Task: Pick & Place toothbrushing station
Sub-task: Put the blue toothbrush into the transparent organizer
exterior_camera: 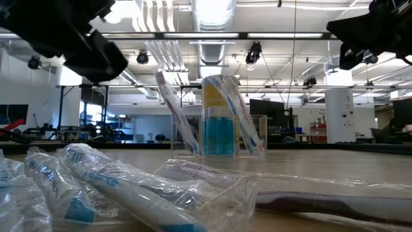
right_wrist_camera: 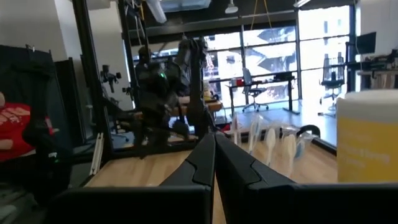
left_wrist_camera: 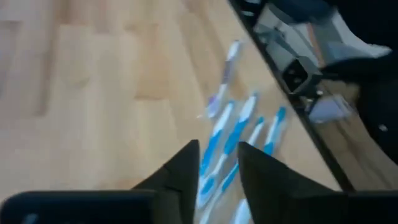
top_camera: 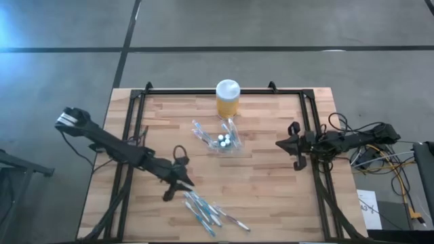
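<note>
The station (top_camera: 224, 141) stands mid-frame on the worktop (top_camera: 271, 196), some brushes already in it. My left gripper (top_camera: 178, 188), fingers slightly apart and empty, hovers over the loose brushes (top_camera: 207, 211) lower down. More remain. My right gripper (top_camera: 291, 144) waits closed at right.

Both arms are dark, near-black, built of slim jointed links. The left arm (top_camera: 115, 149) carries a pale grey block at its outer end, and a thin black cable loops beside its wrist. The right arm (top_camera: 346, 140) trails black cables at its base. Each end effector has two dark, tapering, wedge-shaped fingers (left_wrist_camera: 180, 177).
</note>
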Tool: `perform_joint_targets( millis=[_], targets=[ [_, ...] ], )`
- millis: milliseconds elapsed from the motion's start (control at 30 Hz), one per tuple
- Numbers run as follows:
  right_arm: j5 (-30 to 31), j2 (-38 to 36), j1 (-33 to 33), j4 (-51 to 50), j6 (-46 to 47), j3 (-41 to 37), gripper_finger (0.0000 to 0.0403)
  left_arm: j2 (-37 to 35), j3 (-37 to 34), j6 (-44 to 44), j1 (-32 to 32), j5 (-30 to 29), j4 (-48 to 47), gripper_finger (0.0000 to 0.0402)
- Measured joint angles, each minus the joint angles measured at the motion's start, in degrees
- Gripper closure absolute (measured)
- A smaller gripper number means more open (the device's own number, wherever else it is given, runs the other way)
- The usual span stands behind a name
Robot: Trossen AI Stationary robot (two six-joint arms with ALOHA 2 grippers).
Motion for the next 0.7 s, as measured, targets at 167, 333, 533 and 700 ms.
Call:
perform_joint_targets(
  millis=[167,333,533,700],
  targets=[
    [-0.03,2.0,0.0,-0.07,0.91,0.0,0.0394,8.7,6.88,3.4,-0.12,6.73,-7.21,0.0228],
    [-0.05,3.75,-0.02,0.09,0.85,0.0,0.0394,15.61,10.57,6.98,-0.46,10.65,-11.83,0.02],
    [0.67,4.71,-0.02,0.43,0.88,0.0,0.0394,19.95,12.51,8.54,-0.33,10.22,-11.7,0.0197],
    [0.69,4.85,-0.02,0.64,0.87,0.0,0.0394,20.99,12.69,10.15,-0.15,8.22,-11.54,0.0197]
  ],
)
